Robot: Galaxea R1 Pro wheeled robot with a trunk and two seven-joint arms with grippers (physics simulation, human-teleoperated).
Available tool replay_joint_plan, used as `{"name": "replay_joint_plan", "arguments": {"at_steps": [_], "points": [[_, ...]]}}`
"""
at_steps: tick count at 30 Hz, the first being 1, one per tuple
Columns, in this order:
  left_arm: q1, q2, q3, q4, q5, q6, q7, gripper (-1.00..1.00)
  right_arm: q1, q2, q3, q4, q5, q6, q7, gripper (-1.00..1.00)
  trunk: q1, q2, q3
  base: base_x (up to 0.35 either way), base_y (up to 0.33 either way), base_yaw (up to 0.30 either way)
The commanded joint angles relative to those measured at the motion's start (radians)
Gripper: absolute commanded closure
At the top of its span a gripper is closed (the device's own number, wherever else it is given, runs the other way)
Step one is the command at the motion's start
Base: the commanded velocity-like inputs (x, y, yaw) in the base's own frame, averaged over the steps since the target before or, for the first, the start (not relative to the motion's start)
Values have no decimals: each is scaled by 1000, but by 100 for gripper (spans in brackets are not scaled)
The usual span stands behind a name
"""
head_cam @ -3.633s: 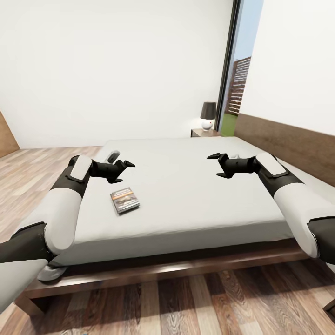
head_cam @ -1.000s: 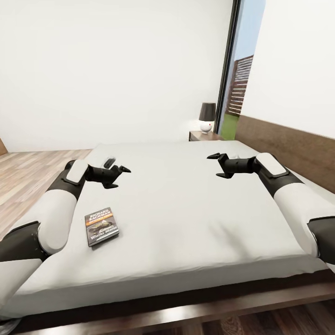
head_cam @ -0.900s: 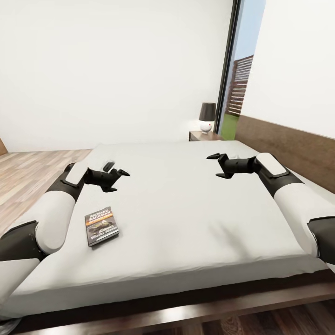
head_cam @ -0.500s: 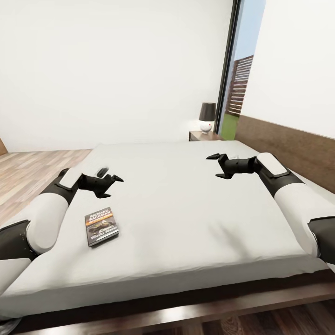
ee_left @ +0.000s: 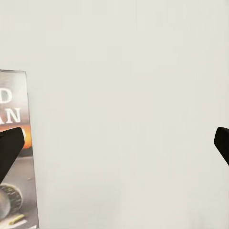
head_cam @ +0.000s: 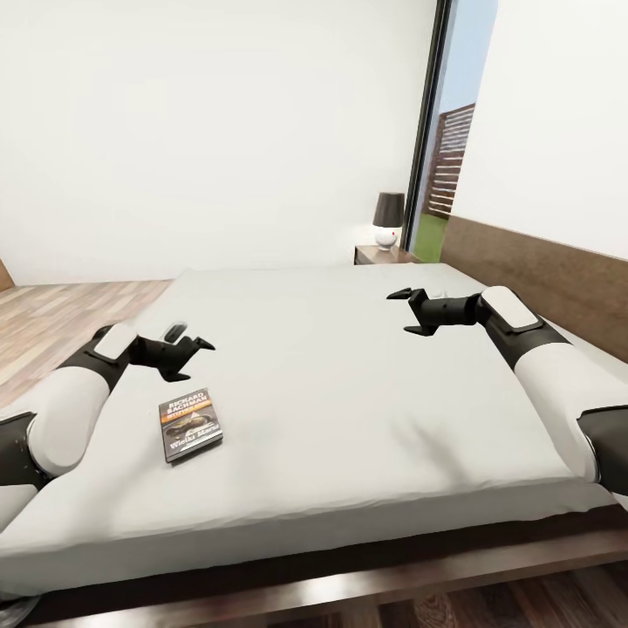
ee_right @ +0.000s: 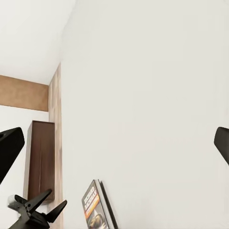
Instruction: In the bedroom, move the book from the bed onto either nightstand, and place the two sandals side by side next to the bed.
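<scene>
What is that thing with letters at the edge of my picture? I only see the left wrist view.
Observer: That's a book, lying flat on a big bed.
Operator: Is my left hand touching it?
Observer: No. The left hand hovers open high above the bed, to the side of the book, apart from it.
Operator: Where can the book go?
Observer: A nightstand with a lamp on it stands at the bed's far corner.
</scene>
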Motion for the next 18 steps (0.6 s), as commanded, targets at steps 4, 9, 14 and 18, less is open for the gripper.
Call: {"name": "replay_joint_plan", "arguments": {"at_steps": [4, 9, 14, 18], "points": [[0, 8, 3, 4, 10, -1, 10, -100, -1, -1, 6, -1, -11, 0, -8, -100, 0, 0, -1, 0, 0, 0], [0, 24, 2, 9, 9, -9, 9, -100, -1, -1, 6, -1, -10, 5, -8, -100, 0, 0, -1, 0, 0, 0], [1, 46, 2, 19, 10, -38, 7, -100, -1, -1, 5, -2, -12, 16, -8, -100, 0, 0, -1, 0, 0, 0], [1, 55, 3, 25, 10, -58, 7, -100, -1, -1, 5, -3, -13, 20, -8, -100, 0, 0, -1, 0, 0, 0]]}}
